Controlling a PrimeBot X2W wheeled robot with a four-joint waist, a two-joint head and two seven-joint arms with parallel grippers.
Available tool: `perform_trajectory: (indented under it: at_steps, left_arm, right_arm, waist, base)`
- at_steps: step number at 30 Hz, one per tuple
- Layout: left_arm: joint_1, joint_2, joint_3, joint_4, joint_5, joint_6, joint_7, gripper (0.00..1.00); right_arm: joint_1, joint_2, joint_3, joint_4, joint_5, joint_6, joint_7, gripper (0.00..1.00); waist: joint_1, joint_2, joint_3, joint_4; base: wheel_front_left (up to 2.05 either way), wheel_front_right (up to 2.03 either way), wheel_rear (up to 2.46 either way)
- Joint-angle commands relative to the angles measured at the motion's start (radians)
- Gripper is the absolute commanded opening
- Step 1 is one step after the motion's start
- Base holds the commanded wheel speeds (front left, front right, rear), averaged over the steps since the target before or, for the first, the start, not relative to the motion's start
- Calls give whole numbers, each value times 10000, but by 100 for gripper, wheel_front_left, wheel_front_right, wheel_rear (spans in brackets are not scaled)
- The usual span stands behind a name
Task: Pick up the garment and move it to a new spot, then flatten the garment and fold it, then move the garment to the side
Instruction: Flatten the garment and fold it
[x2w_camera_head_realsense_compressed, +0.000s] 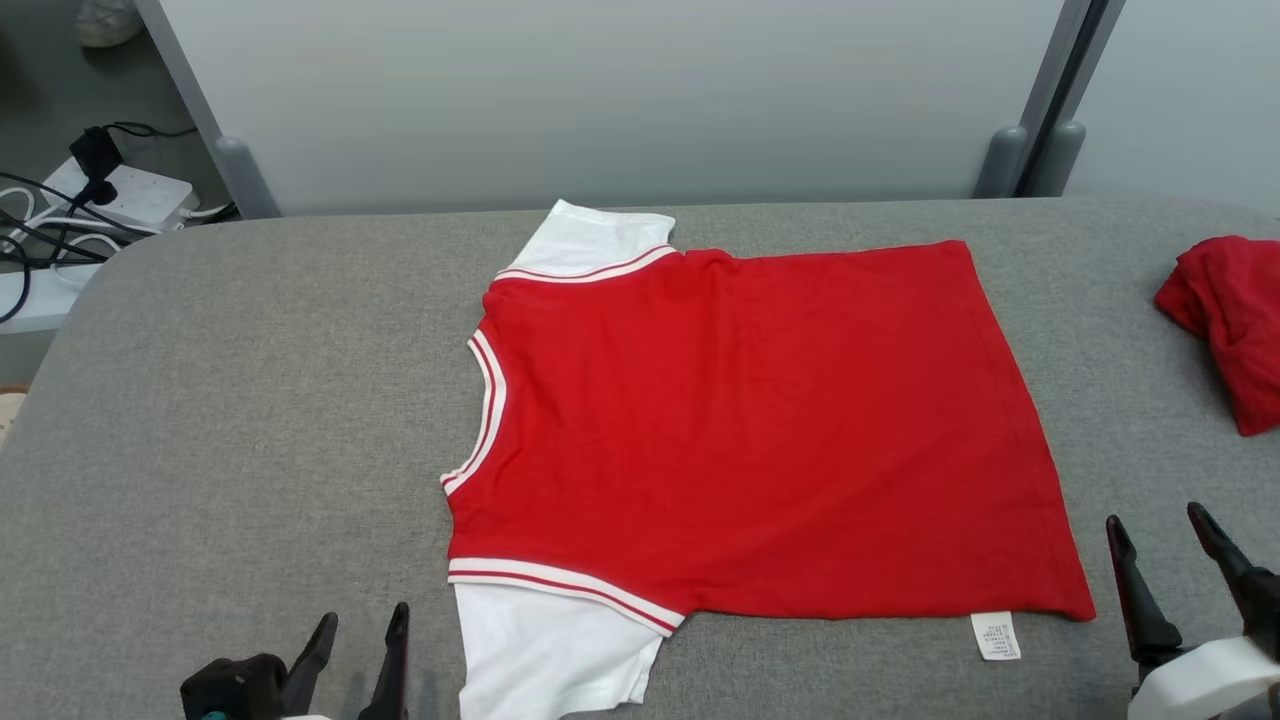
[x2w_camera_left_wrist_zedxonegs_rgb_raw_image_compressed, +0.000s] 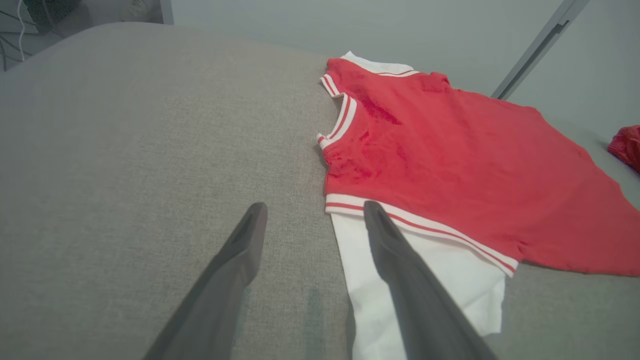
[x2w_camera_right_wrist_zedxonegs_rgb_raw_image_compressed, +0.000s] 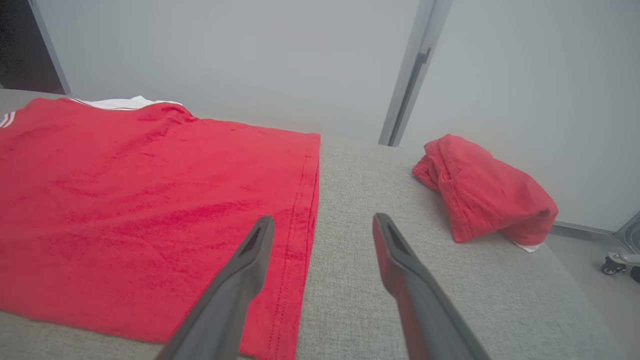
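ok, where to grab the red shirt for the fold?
Probably the near edge, from the robot's side: left end effector on the white sleeve, right end effector on the hem corner by the care label. The shirt lies flat, collar leftward, both spots just ahead of them.

Open grey surface (x2w_camera_head_realsense_compressed: 250, 400) left of garment (x2w_camera_head_realsense_compressed: 760, 430); red cloth heap (x2w_camera_head_realsense_compressed: 1225, 320) right.

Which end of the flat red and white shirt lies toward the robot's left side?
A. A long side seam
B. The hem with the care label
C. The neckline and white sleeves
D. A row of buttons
C: the shirt has its striped neckline and white sleeves at the robot's left, while the care label sticks out from the hem at its right.
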Motion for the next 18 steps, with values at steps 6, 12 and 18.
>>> perform_trajectory:
  at_steps: [6,12,18]
  left_arm:
    - [-254,-237,859,-683,440,321,-1311,100]
    - [-60,-921,1425,-965,1208,92,-1609,100]
    - [335,-1556,1796,-1045,2734,-663,-1616,100]
  right_arm:
    - [393,276,394,-990,380,-2,-212,100]
    - [799,723,340,-1806,718,-2,-217,100]
    - [1229,1109,451,-2242,923,-2,-218,100]
  waist:
    - [0,0,-408,32]
    - [0,0,-679,-3]
    - [0,0,-898,-103]
  base:
    - [0,0,0]
    - [0,0,0]
    - [0,0,0]
